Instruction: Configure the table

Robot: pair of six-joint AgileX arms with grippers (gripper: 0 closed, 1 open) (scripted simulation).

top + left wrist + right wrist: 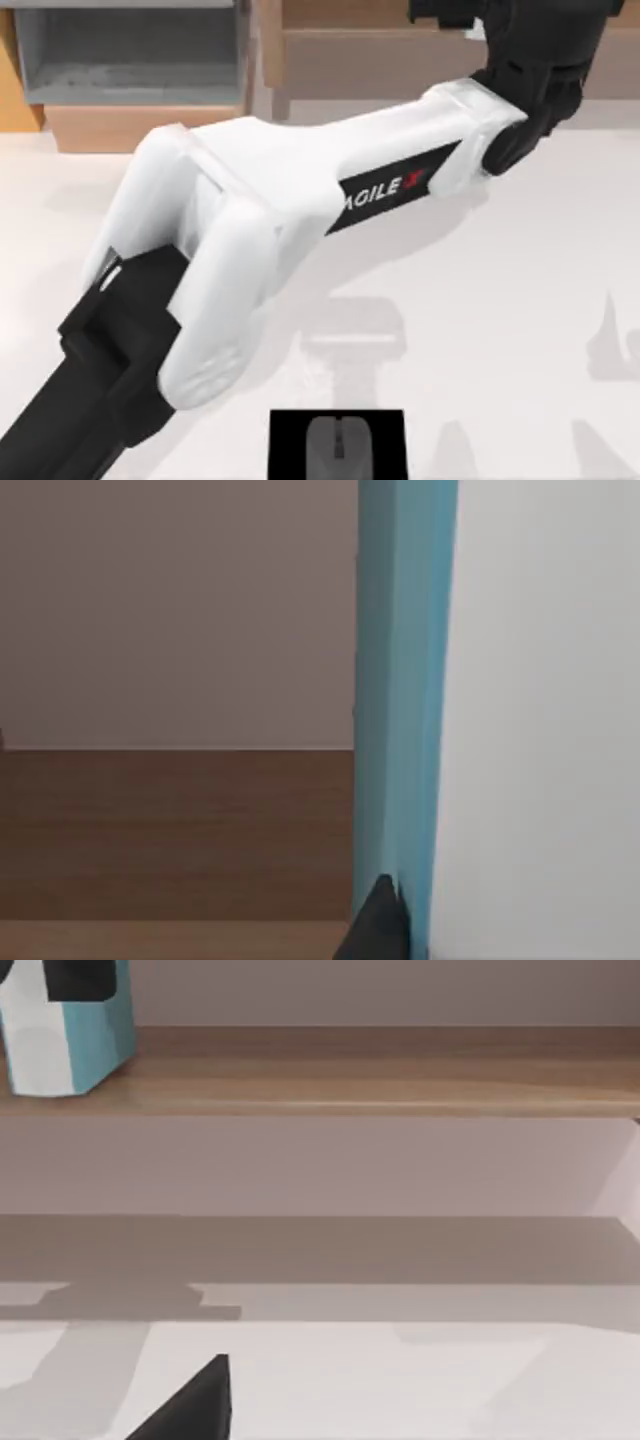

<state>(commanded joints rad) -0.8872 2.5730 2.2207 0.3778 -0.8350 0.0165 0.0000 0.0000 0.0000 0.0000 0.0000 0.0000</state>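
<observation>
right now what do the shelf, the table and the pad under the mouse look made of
Shelf: looks like light-brown wood or laminate, with faint grain streaks and a soft sheen. Table: plain white, smooth and matte, showing only shadows; the material is unclear. Pad under the grey mouse: flat, black, no shine, possibly rubber or fabric.

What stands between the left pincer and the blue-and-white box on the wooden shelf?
Nothing visible. The left pincer is right at the box, which stands on the wooden shelf; no other thing lies between them.
</observation>
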